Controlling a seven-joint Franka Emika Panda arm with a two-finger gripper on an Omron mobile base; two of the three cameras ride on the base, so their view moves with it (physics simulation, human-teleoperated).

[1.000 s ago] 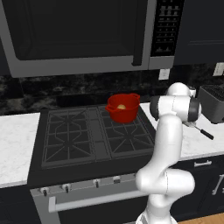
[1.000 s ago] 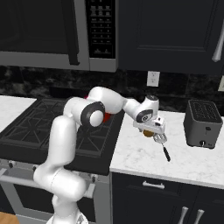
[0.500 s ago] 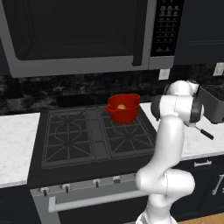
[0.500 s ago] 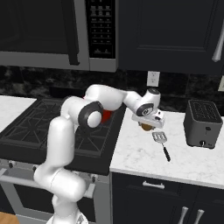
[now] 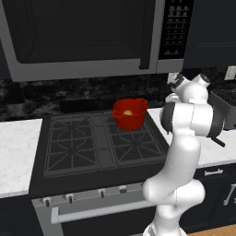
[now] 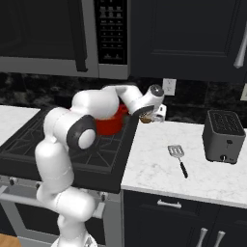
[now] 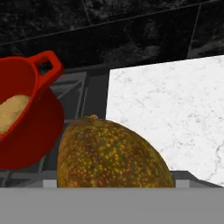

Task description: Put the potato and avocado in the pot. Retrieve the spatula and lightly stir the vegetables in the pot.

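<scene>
My gripper (image 6: pixel 147 117) hangs in the air over the edge between stove and counter, just right of the red pot (image 6: pixel 109 123). It is shut on the avocado (image 7: pixel 110 153), a brown-green speckled fruit that hides the fingertips in the hand view. In that view the pot (image 7: pixel 24 127) lies to the left with its handle toward the backsplash, and the pale potato (image 7: pixel 10 113) rests inside it. From the left base view the potato (image 5: pixel 127 112) shows within the pot (image 5: pixel 130 115). The dark spatula (image 6: pixel 178 158) lies flat on the white counter to the right.
A black toaster (image 6: pixel 222 137) stands at the back right of the marble counter (image 6: pixel 159 173). The pot sits on the rear right burner of the black stove (image 5: pixel 97 143). A microwave (image 5: pixel 83 37) hangs above the stove, and a dark backsplash runs behind.
My gripper has carried the avocado up and left, from above the counter near the spatula to beside the pot. The spatula and the pot have stayed in place.
</scene>
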